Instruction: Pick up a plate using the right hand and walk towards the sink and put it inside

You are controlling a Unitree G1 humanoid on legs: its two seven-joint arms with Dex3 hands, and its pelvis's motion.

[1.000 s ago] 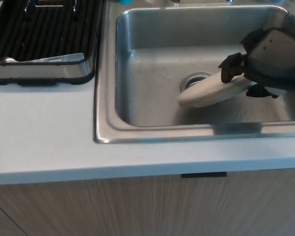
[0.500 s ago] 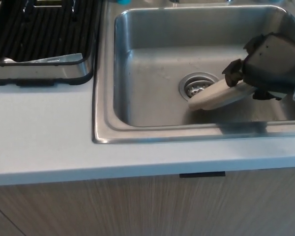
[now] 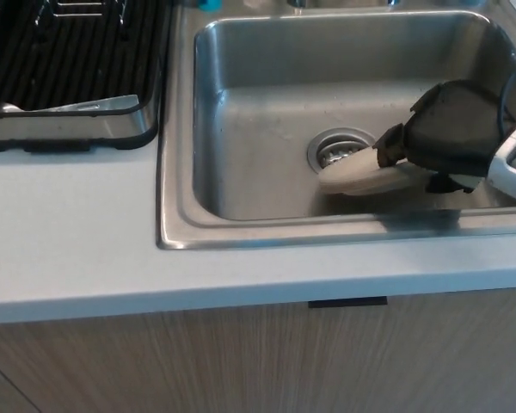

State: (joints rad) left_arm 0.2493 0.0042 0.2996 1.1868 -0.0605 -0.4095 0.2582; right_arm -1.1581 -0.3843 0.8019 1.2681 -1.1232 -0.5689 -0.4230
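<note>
My right hand [image 3: 443, 138] reaches in from the right, low inside the steel sink [image 3: 267, 86]. It is shut on a cream plate [image 3: 365, 176], gripping the plate's right part. The plate is tipped steeply, close to the sink floor, its left edge beside the round drain [image 3: 334, 148]. Whether the plate touches the floor I cannot tell. My left hand does not show.
A black dish rack [image 3: 69, 69] with a steel rim stands on the pale counter [image 3: 69, 249] left of the sink. The sink's front rim [image 3: 327, 231] runs just below the plate. Wood-grain cabinet fronts [image 3: 241, 361] fill the bottom.
My right hand has lowered the plate deeper into the sink and turned it slightly. The whole picture has also shifted slightly, so the camera has moved.
</note>
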